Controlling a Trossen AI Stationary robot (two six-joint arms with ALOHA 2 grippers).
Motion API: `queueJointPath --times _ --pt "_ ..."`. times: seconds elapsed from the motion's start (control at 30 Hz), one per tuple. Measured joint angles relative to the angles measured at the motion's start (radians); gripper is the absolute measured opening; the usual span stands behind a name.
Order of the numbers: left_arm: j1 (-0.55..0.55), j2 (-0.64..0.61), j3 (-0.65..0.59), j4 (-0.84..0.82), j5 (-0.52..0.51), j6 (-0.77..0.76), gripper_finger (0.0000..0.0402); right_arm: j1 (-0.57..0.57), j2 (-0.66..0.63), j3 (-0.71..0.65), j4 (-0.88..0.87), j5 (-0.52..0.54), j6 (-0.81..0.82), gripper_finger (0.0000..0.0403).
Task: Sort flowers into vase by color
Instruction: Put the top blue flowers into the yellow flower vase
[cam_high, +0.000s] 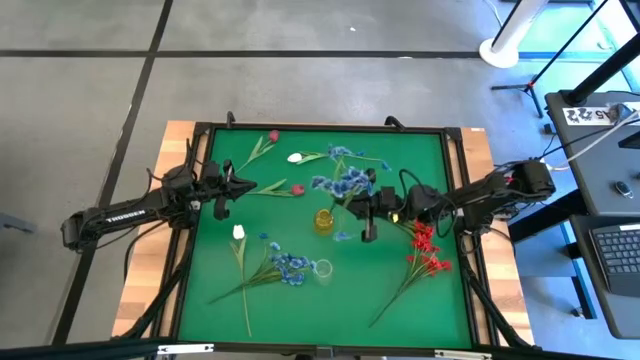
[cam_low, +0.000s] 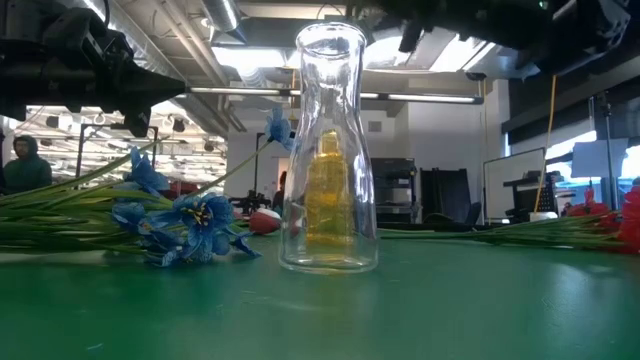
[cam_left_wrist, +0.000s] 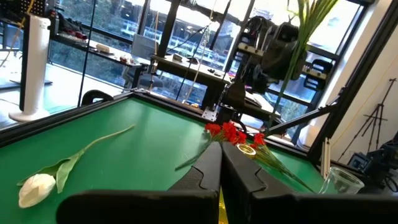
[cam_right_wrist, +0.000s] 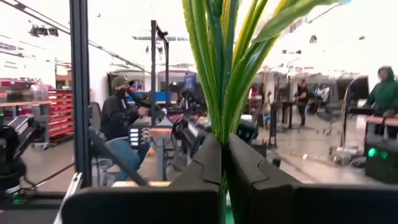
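Your right end effector (cam_high: 368, 212) is clamped on the green stems of a blue spray (cam_high: 345, 181), lifted above the green worktop (cam_high: 390, 300) beside the yellow vase (cam_high: 323, 220), likely to stand it in there. Your left end effector (cam_high: 222, 190), fingers pressed together and empty, waits near the left edge. The clear vase (cam_low: 327, 150) stands empty. Other flowers lie scattered: a white bud (cam_left_wrist: 37, 186), red sprays (cam_high: 428, 250). The held blooms are cut off in the wrist view.

Grey tiled floor (cam_high: 320, 90), large windows (cam_left_wrist: 124, 37), a seated person (cam_right_wrist: 121, 115) behind.
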Motion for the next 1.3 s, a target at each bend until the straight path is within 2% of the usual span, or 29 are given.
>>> queueJointPath --times 0.27,0.63,0.87,1.0,1.3 --pt "0.0 0.0 0.0 0.0 0.0 0.0 0.0 -0.048 0.015 0.075 -0.222 0.025 -0.027 0.0002" --pt "0.0 0.0 0.0 -0.002 0.0 0.0 0.0 -0.054 0.088 0.079 -0.158 0.023 0.014 0.0003" --pt "0.0 0.0 0.0 -0.002 0.0 0.0 0.0 -0.053 0.098 0.067 -0.21 0.03 0.02 0.0004" --pt "0.0 0.0 0.0 -0.002 0.0 0.0 0.0 -0.061 0.083 0.074 -0.144 0.042 0.008 0.0004" --pt "0.0 0.0 0.0 -0.002 0.0 0.0 0.0 -0.06 0.087 0.072 -0.168 0.041 0.022 0.0004"
